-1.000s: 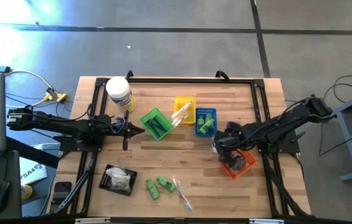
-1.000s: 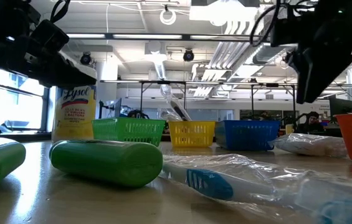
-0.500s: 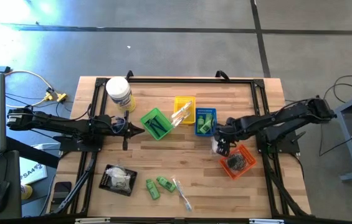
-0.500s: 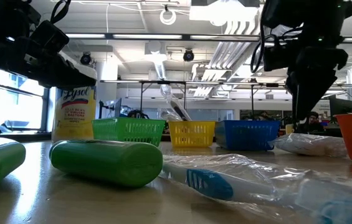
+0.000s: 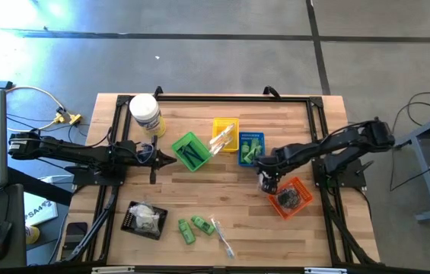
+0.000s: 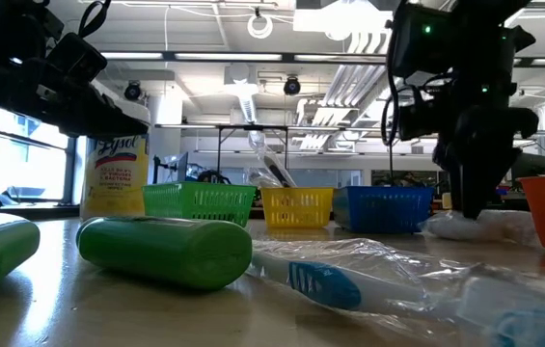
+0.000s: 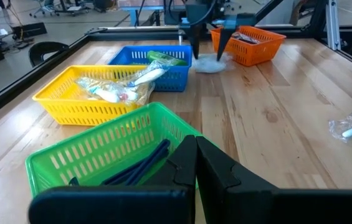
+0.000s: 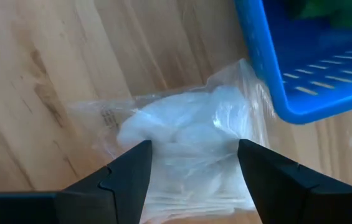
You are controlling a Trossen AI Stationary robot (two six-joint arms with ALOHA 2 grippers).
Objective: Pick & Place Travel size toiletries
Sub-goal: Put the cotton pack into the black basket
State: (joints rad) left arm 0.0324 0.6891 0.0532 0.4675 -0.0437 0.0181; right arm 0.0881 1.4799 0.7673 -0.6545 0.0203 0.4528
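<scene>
A: Low view first — what sits nearest?
B: Two green bottles (image 6: pixel 161 253) and a wrapped toothbrush (image 6: pixel 368 280) lie by the table's (image 5: pixel 222 122) front edge, near the black tray (image 5: pixel 143 219).
A: And the right gripper (image 8: pixel 191 163)?
B: It hangs over a white wrapped packet (image 8: pixel 182 140) between the blue basket (image 5: pixel 251 149) and the orange basket (image 5: pixel 291 197), its fingers spread wide on either side of the packet — gripping nothing.
A: The left gripper (image 7: pixel 195 163)?
B: Closed and empty, beside the green basket (image 5: pixel 190 151).
A: Farther back?
B: The yellow basket (image 5: pixel 224 134), then the white jar (image 5: pixel 145 114) at the far left corner.
</scene>
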